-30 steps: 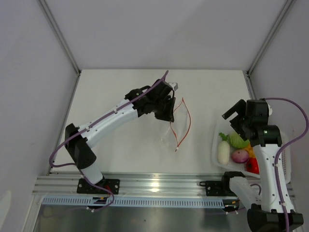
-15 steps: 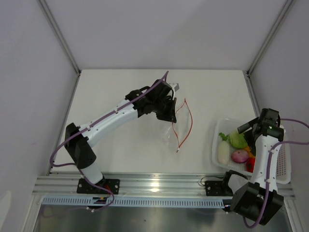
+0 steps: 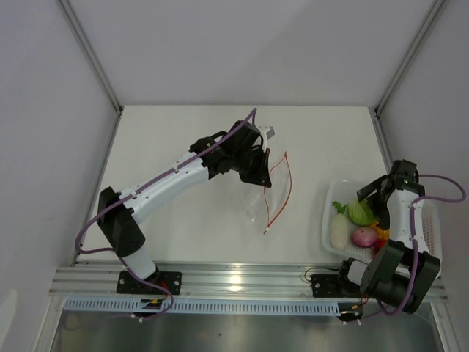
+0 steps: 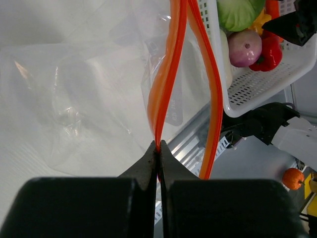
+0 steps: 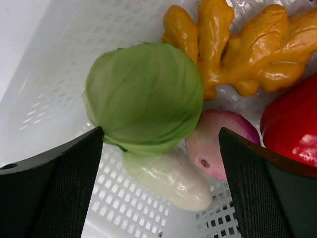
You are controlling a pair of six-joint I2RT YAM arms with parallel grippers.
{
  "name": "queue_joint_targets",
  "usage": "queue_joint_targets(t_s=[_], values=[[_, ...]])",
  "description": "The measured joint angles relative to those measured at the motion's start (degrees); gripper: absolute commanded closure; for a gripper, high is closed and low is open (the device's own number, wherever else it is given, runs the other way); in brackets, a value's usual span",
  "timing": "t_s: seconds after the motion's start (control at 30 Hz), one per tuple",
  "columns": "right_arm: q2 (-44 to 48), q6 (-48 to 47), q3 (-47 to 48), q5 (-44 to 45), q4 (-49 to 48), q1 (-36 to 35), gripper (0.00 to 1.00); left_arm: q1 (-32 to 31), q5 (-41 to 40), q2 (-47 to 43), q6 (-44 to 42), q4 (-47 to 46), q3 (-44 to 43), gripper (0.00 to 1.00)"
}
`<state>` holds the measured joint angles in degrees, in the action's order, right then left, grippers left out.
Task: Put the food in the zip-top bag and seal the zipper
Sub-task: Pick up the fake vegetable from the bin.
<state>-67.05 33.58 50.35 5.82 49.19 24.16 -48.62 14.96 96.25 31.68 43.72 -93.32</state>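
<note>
1. Table (image 3: 183,147): white top, with the arms mounted at the near edge. The work splits in two, bag at the centre and basket at the near right.
2. Left arm (image 3: 168,180): reaches far and right to the table centre, probably to present the bag toward the right arm.
3. Basket (image 5: 49,74): white and perforated, at the near right. All the food sits in it and none is in the bag yet.
4. Bag (image 4: 74,99): clear and crinkly, its body hanging over the table at the centre, well left of the basket.
5. Left gripper (image 4: 158,146): fully closed, pinching one lip of the zipper (image 4: 171,59). The other lip bows away, so the mouth gapes, likely held that way for loading.
6. Right gripper (image 5: 161,131): jaws wide and holding nothing, poised over the basket and straddling the green cabbage (image 5: 143,94), the likely first pick.
7. Other food: the radish (image 5: 168,178) lies next to the green cabbage, with the pink piece (image 5: 223,144) beside it. The lumpy orange piece (image 5: 237,54) and the red pepper (image 5: 292,119) lie further along.
</note>
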Motion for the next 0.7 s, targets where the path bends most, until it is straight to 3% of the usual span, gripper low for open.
queue_joint_targets(t_s=[0.47, 0.53, 0.57, 0.67, 0.7], values=[[-8.87, 0.90, -0.72, 1.31, -8.13, -4.63, 0.02, 0.00, 1.36, -0.02, 0.33, -1.20, 0.00, 0.99], [-8.70, 0.87, -0.94, 1.84, -8.52, -5.09, 0.12, 0.00, 1.66, -0.04, 0.33, -1.20, 0.00, 0.99], [-8.24, 0.94, -1.33, 2.25, -8.98, -5.33, 0.28, 0.00, 1.77, -0.11, 0.33, -1.20, 0.00, 0.99], [-5.57, 0.63, -3.02, 3.37, -9.62, -6.60, 0.60, 0.00, 1.79, -0.46, 0.33, -1.22, 0.07, 0.99], [-4.44, 0.37, -3.48, 3.85, -9.40, -7.02, 0.65, 0.00, 1.79, -0.68, 0.33, -1.25, 0.24, 0.99]])
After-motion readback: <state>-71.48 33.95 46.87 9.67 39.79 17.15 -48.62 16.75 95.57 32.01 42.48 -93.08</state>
